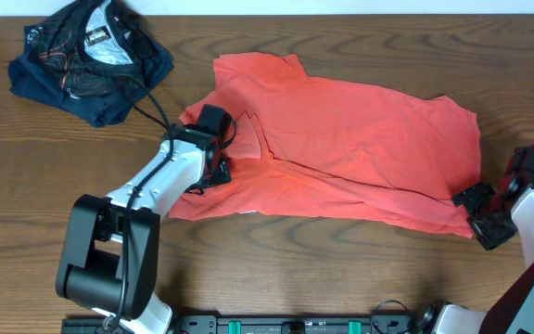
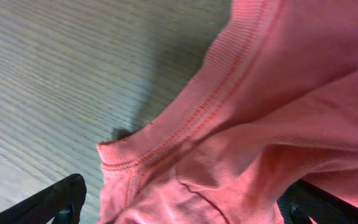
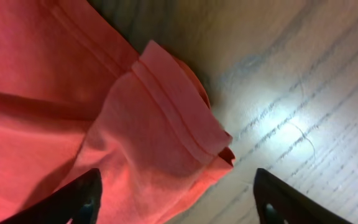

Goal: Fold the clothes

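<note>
- coral T-shirt [image 1: 360,139] lies spread but rumpled mid-worktop [image 1: 276,269], only partly folded
- right hand [image 3: 178,180] at its lower right corner, released, jaws apart either side of the doubled hem
- left hand [image 2: 188,193] at the shirt's left edge, released wide over a ribbed band
- risk: right hand pinches only the top hem layer, layers split on lift
- risk: one side grips first, shirt drags skewed
- dark garment [image 1: 82,65] sits apart, far left; left arm's cable runs close to it and could snag
</note>
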Controlling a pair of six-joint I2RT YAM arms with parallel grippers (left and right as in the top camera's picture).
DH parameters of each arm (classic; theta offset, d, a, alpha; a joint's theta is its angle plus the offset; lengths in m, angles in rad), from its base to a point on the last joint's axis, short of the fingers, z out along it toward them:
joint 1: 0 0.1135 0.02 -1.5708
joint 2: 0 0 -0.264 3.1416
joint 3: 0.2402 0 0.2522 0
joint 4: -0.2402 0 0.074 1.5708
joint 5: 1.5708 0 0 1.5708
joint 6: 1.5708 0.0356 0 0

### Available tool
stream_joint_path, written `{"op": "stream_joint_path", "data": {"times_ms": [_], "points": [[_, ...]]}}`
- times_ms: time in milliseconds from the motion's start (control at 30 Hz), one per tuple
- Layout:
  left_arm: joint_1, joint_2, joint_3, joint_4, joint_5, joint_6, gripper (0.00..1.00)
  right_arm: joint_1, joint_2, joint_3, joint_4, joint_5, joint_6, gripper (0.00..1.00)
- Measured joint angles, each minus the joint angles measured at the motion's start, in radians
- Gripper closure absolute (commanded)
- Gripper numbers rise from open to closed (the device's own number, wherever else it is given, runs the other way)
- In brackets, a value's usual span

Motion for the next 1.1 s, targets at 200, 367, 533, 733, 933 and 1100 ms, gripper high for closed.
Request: {"op": "stream_joint_path", "data": {"times_ms": [200, 367, 533, 733, 933, 1100], "points": [[0.006, 0.000, 0.000, -0.004, 0.000, 0.000, 0.02, 0.000, 0.000, 0.000, 0.022, 0.005, -0.004, 0.31], [0.006, 0.000, 0.000, -0.004, 0.000, 0.000, 0.02, 0.000, 0.000, -0.001, 0.023, 0.008, -0.004, 0.31], [0.006, 0.000, 0.000, -0.004, 0.000, 0.000, 0.02, 0.000, 0.000, -0.024, 0.050, 0.008, -0.005, 0.37], [0.006, 0.000, 0.000, -0.008, 0.000, 0.000, 0.02, 0.000, 0.000, -0.069, 0.103, 0.011, -0.005, 0.43], [0.006, 0.000, 0.000, -0.010, 0.000, 0.000, 0.02, 0.000, 0.000, -0.071, 0.118, 0.011, -0.005, 0.50], [0.006, 0.000, 0.000, -0.010, 0.000, 0.000, 0.02, 0.000, 0.000, -0.071, 0.118, 0.011, -0.014, 0.53]]}}
